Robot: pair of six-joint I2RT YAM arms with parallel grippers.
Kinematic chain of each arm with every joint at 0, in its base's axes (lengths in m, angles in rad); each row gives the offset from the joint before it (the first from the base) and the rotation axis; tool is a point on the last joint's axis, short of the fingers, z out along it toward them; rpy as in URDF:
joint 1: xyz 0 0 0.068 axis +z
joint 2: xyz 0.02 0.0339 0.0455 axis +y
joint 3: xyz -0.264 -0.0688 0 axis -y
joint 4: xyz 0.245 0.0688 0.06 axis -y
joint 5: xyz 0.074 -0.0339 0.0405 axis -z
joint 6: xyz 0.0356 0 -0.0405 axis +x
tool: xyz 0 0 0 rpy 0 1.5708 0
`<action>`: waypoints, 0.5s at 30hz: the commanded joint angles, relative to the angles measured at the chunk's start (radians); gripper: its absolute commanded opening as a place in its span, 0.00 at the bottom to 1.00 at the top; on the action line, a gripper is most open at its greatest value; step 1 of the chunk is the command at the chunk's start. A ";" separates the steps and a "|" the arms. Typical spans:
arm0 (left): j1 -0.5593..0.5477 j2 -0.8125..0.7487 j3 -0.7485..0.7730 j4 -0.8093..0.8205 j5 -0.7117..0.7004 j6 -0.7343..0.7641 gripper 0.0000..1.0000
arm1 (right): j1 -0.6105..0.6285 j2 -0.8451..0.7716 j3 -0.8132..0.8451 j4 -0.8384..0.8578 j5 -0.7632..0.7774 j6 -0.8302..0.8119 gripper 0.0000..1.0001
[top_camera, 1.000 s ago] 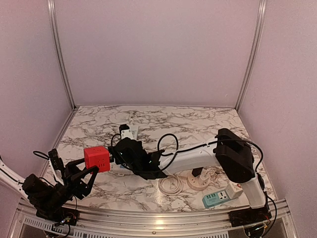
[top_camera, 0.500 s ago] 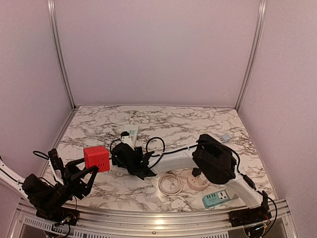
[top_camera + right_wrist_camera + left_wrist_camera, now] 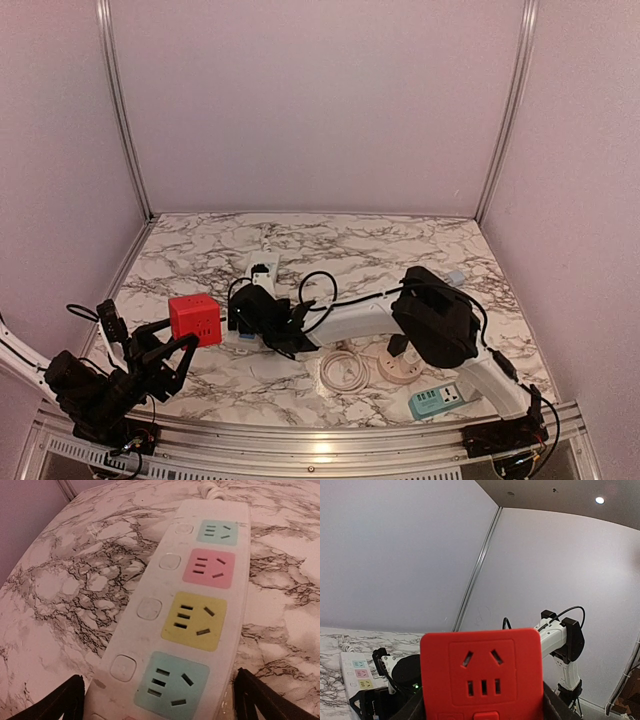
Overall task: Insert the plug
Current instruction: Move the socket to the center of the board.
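Note:
A red cube socket (image 3: 195,318) hangs above the table's left front with my left gripper (image 3: 180,340) shut on it. In the left wrist view its socket face (image 3: 482,672) fills the space between the fingers (image 3: 412,707). My right gripper (image 3: 250,315) stands open, low over the near end of a white power strip (image 3: 264,268). In the right wrist view the strip (image 3: 200,605), with pastel sockets, lies between the two black fingertips (image 3: 57,700), under the gripper (image 3: 165,702). I cannot pick out a plug in any view.
On the marble table (image 3: 180,270), a coiled white cable (image 3: 342,372), a round beige socket (image 3: 402,368) and a teal socket adapter (image 3: 436,400) lie at the front right under the right arm. A small grey piece (image 3: 455,277) sits near the right wall.
The right arm has lowered its gripper onto the power strip's near end. The left gripper and the red cube have not moved.

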 commanded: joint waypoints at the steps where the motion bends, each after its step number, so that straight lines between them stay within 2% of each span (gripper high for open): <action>1: 0.002 -0.012 -0.125 0.067 -0.004 0.002 0.00 | 0.004 0.037 0.087 -0.193 0.084 0.010 0.99; 6: 0.003 -0.030 -0.129 0.055 0.000 -0.004 0.00 | -0.018 0.019 0.032 -0.269 0.091 0.049 0.98; 15: 0.003 -0.032 -0.128 0.056 0.005 -0.008 0.00 | -0.032 -0.172 -0.232 -0.265 0.139 0.060 0.99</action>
